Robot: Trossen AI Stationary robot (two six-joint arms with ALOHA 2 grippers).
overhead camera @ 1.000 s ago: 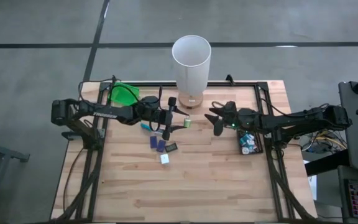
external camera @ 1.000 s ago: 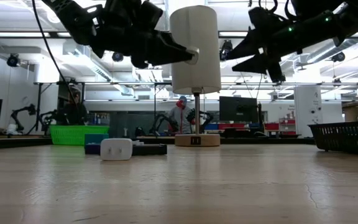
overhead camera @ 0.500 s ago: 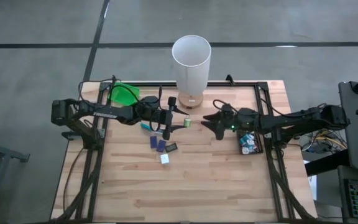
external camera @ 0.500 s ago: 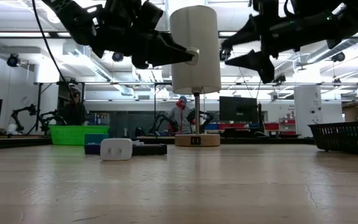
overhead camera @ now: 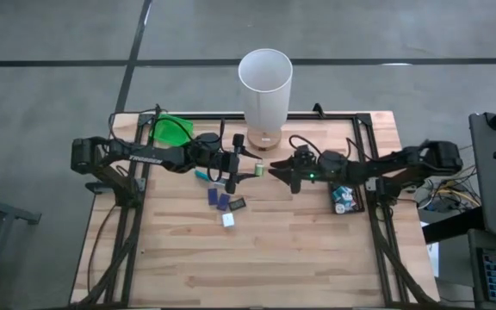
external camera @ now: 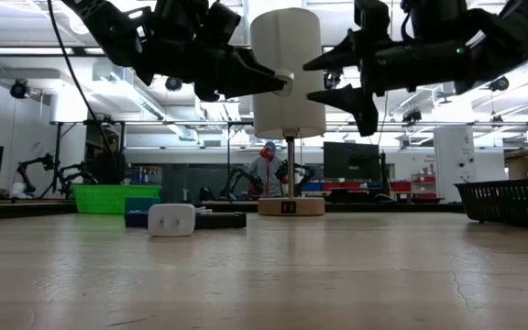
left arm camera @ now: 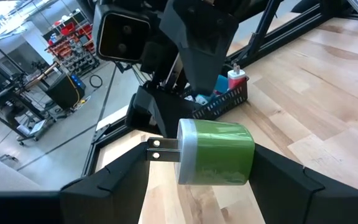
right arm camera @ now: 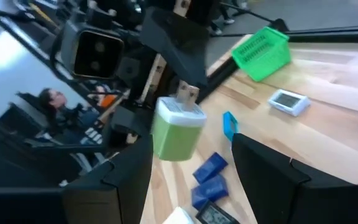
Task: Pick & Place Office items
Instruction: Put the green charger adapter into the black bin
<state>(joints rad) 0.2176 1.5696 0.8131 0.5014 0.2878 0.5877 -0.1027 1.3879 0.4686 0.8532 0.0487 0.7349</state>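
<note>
1. High view — the left gripper (overhead camera: 246, 169) holds a green plug (overhead camera: 257, 170) above the table's middle; the right gripper (overhead camera: 275, 171) faces it, just beside.
2. Low view: both grippers hang well above the table (external camera: 264, 275), so there is ample room beneath.
3. Left wrist view — the plug (left arm camera: 216, 153) sits clamped between the fingers, prongs out.
4. Right wrist view: the right fingers (right arm camera: 272, 171) stand open around nothing. For a clean handover, I judge they should straddle the plug's body squarely before the left lets go, clear of the white cylinder (overhead camera: 264, 84).
</note>
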